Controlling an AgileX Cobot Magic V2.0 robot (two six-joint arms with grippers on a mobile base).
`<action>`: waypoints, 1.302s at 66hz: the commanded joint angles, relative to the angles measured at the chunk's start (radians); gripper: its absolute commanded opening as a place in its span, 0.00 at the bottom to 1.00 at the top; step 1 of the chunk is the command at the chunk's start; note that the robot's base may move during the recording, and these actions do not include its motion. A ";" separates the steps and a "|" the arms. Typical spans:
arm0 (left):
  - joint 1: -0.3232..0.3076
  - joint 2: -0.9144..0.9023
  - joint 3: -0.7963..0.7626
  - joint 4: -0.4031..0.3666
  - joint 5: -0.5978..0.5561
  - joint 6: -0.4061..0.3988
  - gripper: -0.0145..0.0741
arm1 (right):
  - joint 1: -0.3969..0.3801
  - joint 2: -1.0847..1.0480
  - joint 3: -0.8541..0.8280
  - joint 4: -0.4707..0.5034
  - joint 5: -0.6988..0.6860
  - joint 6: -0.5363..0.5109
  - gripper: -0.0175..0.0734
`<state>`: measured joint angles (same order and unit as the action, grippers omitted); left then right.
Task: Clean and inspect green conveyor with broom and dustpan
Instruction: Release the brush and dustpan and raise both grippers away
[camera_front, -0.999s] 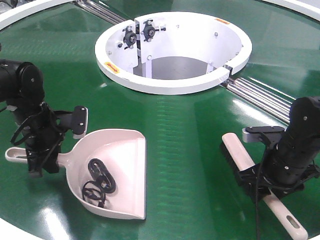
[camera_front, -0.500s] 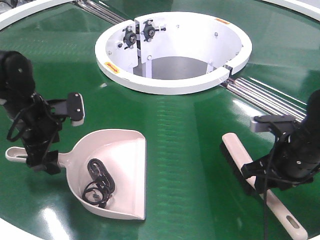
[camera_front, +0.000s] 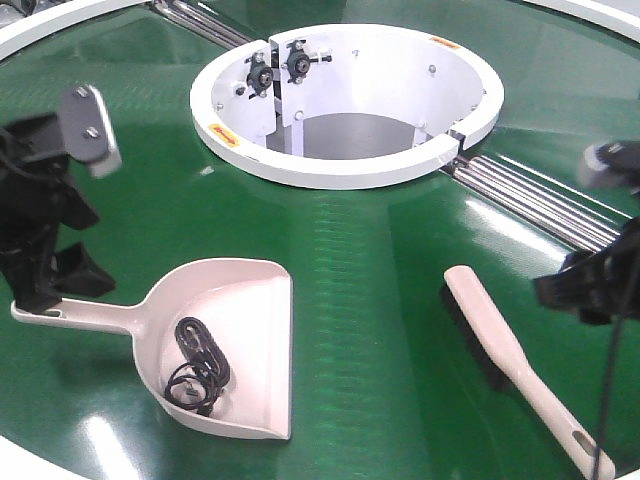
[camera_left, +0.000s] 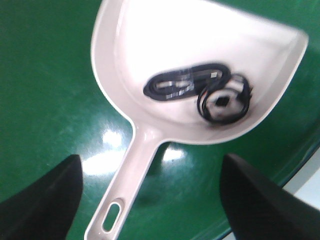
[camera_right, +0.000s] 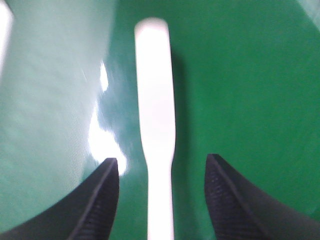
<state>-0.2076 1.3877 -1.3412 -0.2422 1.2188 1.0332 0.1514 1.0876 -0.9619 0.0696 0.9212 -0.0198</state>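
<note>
The dustpan (camera_front: 225, 335) lies flat on the green conveyor (camera_front: 380, 260), handle pointing left, with black coiled cables (camera_front: 197, 365) in its scoop. My left gripper (camera_front: 60, 285) hovers open above the handle's slotted end. In the left wrist view the dustpan (camera_left: 200, 60) handle runs between the spread fingers of my left gripper (camera_left: 150, 165) and touches neither. The broom (camera_front: 505, 360) lies on the belt at the right. My right gripper (camera_front: 580, 295) is raised beside it at the frame edge. Seen from the right wrist, the broom (camera_right: 156, 100) lies below my open right gripper (camera_right: 161, 159).
The white ring-shaped hub (camera_front: 330, 172) opens in the belt behind both tools. Steel roller seams (camera_front: 530, 200) run from the hub toward the right. The conveyor's near white rim (camera_front: 30, 462) curves along the bottom left.
Both arms have lifted off the handles: the left went up and left, the right up and right. Dustpan and broom stay where they lay on the belt.
</note>
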 joint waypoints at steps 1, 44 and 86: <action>-0.008 -0.104 -0.026 -0.116 -0.075 -0.032 0.72 | -0.006 -0.124 -0.024 -0.008 -0.082 -0.014 0.61; -0.008 -0.707 0.531 -0.220 -0.727 -0.274 0.53 | -0.006 -0.776 0.325 -0.022 -0.484 -0.068 0.61; -0.008 -0.916 1.051 -0.344 -1.058 -0.330 0.19 | -0.006 -0.961 0.705 -0.016 -0.738 -0.069 0.26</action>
<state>-0.2076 0.4667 -0.2628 -0.5664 0.2188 0.7132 0.1514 0.1184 -0.2324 0.0576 0.2573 -0.0780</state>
